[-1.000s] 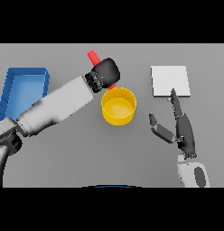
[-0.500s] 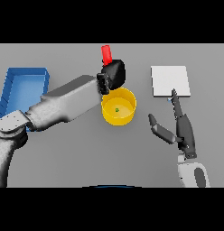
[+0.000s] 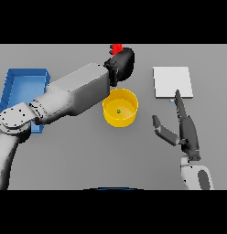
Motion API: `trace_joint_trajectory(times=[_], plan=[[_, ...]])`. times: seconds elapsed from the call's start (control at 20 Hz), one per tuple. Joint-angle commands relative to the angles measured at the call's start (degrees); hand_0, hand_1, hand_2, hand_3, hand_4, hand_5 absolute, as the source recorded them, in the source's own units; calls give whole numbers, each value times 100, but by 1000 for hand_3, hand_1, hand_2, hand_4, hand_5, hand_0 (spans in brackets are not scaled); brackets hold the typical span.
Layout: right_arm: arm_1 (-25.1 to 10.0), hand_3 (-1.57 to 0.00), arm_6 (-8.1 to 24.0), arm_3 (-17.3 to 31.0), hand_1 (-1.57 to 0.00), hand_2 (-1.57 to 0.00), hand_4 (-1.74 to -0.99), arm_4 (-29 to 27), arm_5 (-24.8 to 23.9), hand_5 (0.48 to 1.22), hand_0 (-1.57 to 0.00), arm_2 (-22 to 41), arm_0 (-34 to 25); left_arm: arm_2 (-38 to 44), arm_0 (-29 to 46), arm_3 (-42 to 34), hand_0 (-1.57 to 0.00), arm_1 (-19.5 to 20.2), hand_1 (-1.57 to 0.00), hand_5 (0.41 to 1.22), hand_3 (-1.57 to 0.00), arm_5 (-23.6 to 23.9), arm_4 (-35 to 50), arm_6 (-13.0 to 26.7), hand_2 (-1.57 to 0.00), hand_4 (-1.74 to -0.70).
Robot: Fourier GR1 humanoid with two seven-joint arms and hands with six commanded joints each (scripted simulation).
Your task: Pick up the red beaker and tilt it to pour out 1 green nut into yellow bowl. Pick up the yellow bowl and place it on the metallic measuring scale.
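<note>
My left hand (image 3: 122, 65) is shut on the red beaker (image 3: 117, 49), of which only the top shows above the fingers, behind the yellow bowl (image 3: 120, 107). The bowl stands on the table at the centre with a small green nut (image 3: 118, 110) lying inside it. To the right lies the metallic measuring scale (image 3: 173, 82), a flat pale square. My right hand (image 3: 185, 129) hovers open just below the scale, right of the bowl, with fingers straight and the thumb spread out.
A blue tray (image 3: 14, 87) sits at the left edge of the table, partly covered by my left arm.
My left hand has carried the red beaker rightward and away, from over the bowl to behind it. A green nut now lies in the bowl. The right hand has stayed put.
</note>
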Motion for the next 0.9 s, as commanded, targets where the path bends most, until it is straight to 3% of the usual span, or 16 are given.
trace_joint_trajectory(times=[0.0, 0.1, 0.2, 0.4, 0.5, 0.6, 0.7, 0.85], plan=[[28, 1, -45, 13, 1, 1, -1147, -2, 13, 642, 1, 29, 24, 4, -136, 61, -1571, 67, -1571, 1221, -1571, 73, 5, 4, -1571, -1721], [9, 1, -153, 71, 1, 1, -1154, 22, 38, 654, 1, 49, 63, 73, -572, 290, -1571, 237, -1571, 1221, -1571, 189, 92, -94, -1571, -1725], [4, 1, -179, 92, 1, 1, -1160, 95, 4, 660, 1, 75, 23, 348, -946, 629, -1571, 373, -1571, 1221, -1179, 415, 341, -62, -1571, -1731], [76, 1, -202, 157, 1, 1, -1156, 29, 34, 658, 1, 94, -66, 1319, -1415, 1718, -1571, 612, -1571, 1221, -1410, 512, 1341, 244, -1571, -1729], [45, 1, -89, 148, 1, 1, -1146, 230, -105, 641, 1, 113, -77, 2091, -1392, 2151, -1571, 929, -1571, 1221, -1468, 602, 2243, 379, -1571, -1734], [3, 1, -81, 167, 1, 1, -1144, 377, -180, 633, 1, 135, -152, 2821, -1398, 2516, -1571, 1171, -1571, 1221, -1417, 700, 3111, 590, -1571, -1736], [67, 1, -66, 186, 1, 1, -1129, 176, -79, 625, 1, 113, -228, 3348, -1335, 2878, -1571, 1415, -1571, 1221, -1394, 833, 3817, 820, -1571, -1738], [70, 1, -258, 242, 1, 1, -1083, -181, 135, 625, 1, 30, -197, 4027, -933, 3252, -1571, 1854, -1571, 1221, -1480, 1072, 4850, 849, -1571, -1739]])
